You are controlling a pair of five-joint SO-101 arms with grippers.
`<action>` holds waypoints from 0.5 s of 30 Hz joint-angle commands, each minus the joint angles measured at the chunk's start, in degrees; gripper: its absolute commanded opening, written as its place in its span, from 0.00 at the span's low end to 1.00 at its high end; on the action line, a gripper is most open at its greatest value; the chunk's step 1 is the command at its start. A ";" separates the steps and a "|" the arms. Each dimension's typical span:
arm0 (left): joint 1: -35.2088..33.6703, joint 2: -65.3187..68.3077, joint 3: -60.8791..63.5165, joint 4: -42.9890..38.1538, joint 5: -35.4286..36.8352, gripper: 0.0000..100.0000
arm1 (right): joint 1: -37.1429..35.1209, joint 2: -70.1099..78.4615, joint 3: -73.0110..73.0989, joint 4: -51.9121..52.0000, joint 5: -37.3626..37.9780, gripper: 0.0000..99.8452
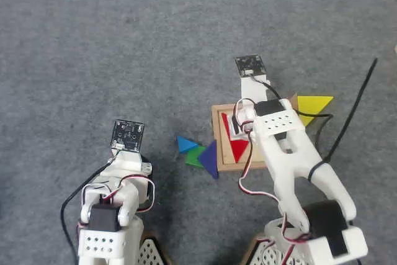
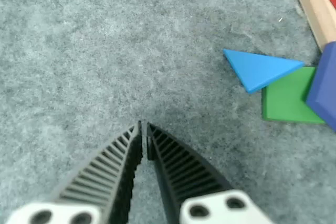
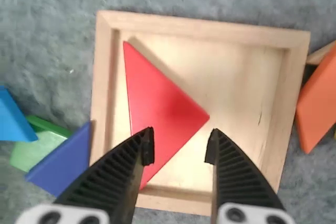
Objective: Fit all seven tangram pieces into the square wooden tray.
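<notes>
Right gripper (image 3: pixel 179 145) is spread, empty, straddling the right-angle tip of the red triangle (image 3: pixel 157 103). Can't tell if the fingertips touch it. Red lies flat in the wooden tray (image 3: pixel 202 30), long edge slanting away from the wall that faces the blue/green cluster, so I'd call it one piece in but not yet seated and the rest to go. To do this step cleanly, lift straight up with the jaws wide so a finger doesn't drag red further off that wall. Get it flush in both corners before fetching the next piece, since any gap there will likely cost fit later. Left gripper (image 2: pixel 143 129) is pressed nearly together, only a slit, holding nothing over bare surface near the light blue triangle (image 2: pixel 260 69). That triangle and the dark blue piece (image 2: pixel 323 85) both overlap the green piece (image 2: pixel 286 100), and dark blue touches the tray's outer wall, so take the top ones first. Orange piece (image 3: pixel 315 108) is just outside the opposite wall, with the yellow triangle (image 1: pixel 315 107) beyond it. The surface is grey felt-like matting (image 1: pixel 93 48), probably grippy, so pieces will likely need lifting rather than sliding. A pale wall runs along its far edge and a black cable (image 1: pixel 356 107) crosses near its right edge.
</notes>
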 commanded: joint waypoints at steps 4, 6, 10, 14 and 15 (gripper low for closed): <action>-0.35 -1.14 -0.66 0.35 -0.44 0.02 | 4.88 -0.31 2.37 -4.70 2.73 0.16; -0.35 -1.14 -0.66 0.35 -0.44 0.02 | 4.70 -0.31 4.40 -6.02 3.52 0.16; -0.35 -1.14 -0.66 0.35 -0.44 0.02 | 2.07 -0.31 6.51 -8.04 4.22 0.16; -0.35 -1.14 -0.66 0.35 -0.44 0.02 | -2.24 1.19 6.24 -8.04 4.22 0.16; -0.35 -1.14 -0.66 0.35 -0.44 0.02 | -3.21 2.42 5.98 -8.13 4.22 0.16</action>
